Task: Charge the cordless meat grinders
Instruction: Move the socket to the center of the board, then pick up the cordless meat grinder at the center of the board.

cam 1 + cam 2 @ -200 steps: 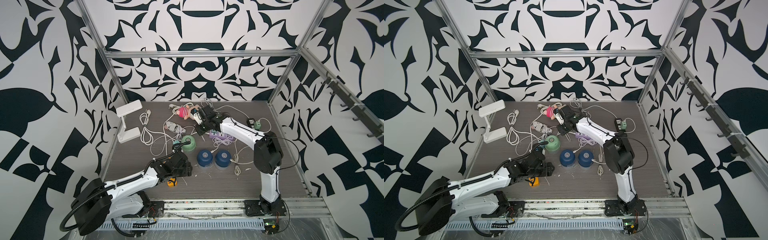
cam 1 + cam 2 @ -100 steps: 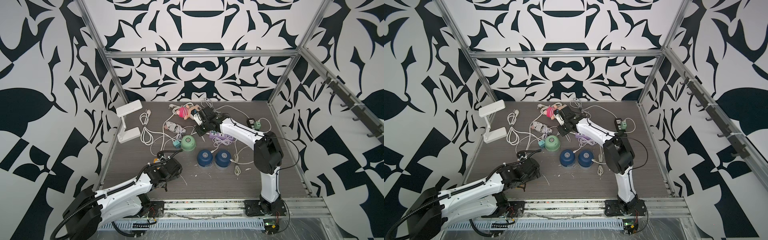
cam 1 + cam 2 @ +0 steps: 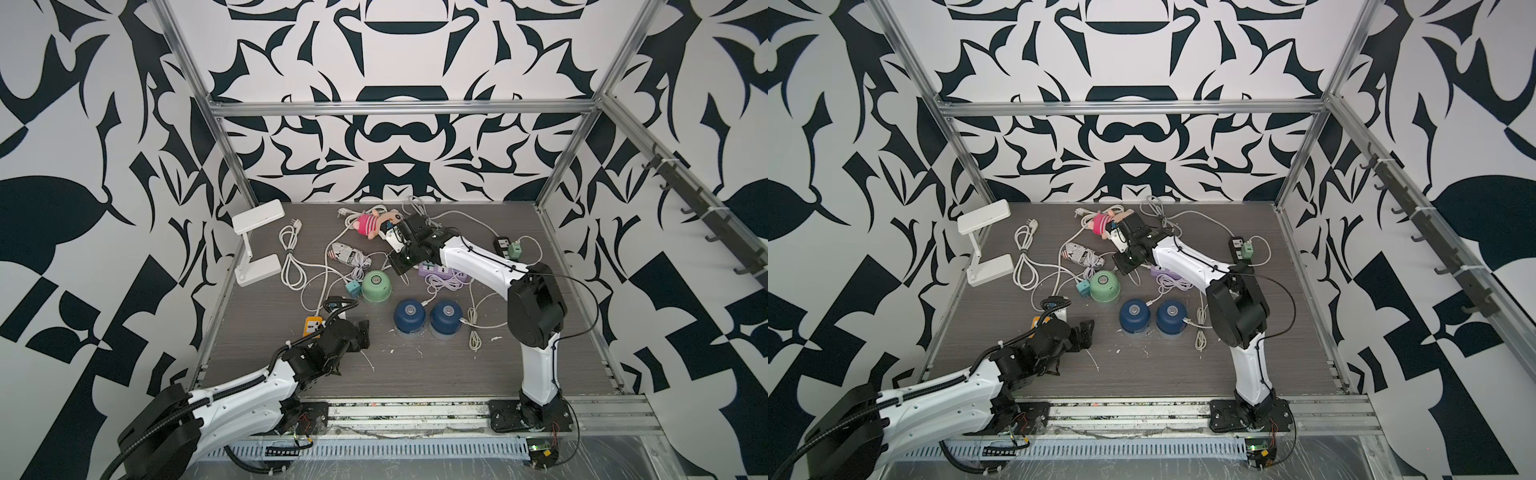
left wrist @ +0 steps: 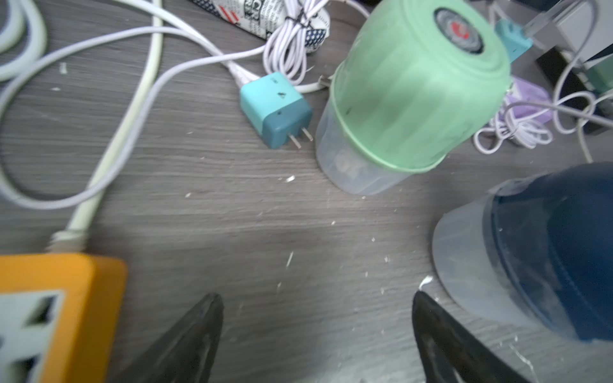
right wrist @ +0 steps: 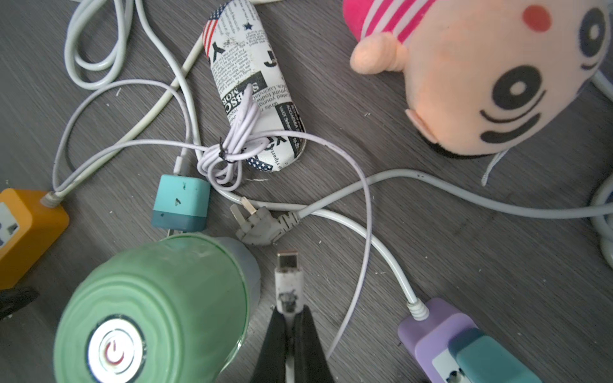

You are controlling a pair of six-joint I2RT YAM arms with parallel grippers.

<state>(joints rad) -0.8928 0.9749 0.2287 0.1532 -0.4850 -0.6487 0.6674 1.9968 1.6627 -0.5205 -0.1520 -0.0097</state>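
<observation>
The mint green grinder (image 3: pixel 376 286) (image 3: pixel 1105 286) stands mid-table, with two dark blue grinders (image 3: pixel 409 316) (image 3: pixel 446 314) side by side in front of it. My left gripper (image 3: pixel 361 332) (image 4: pixel 316 298) hovers open over bare table, with nothing between its fingers. It is left of the nearer blue grinder (image 4: pixel 547 252) and in front of the green grinder (image 4: pixel 414 86). My right gripper (image 3: pixel 399 266) (image 5: pixel 292 311) is shut on a white charging cable plug (image 5: pixel 288 282), whose metal tip points past the green grinder (image 5: pixel 156 308), close beside its clear base.
An orange power strip (image 3: pixel 312 325) (image 4: pixel 49 315) lies just left of my left gripper. A teal adapter (image 3: pixel 352 287) (image 5: pixel 180 202) touches the green grinder. A purple power strip (image 3: pixel 440 271), a plush toy (image 3: pixel 374 222), a printed case (image 3: pixel 349 254), a white lamp (image 3: pixel 257 245) and tangled cables crowd the back.
The orange power strip has gone from under my left gripper to a spot further back and left. The left jaws have opened wider. The right arm has not moved.
</observation>
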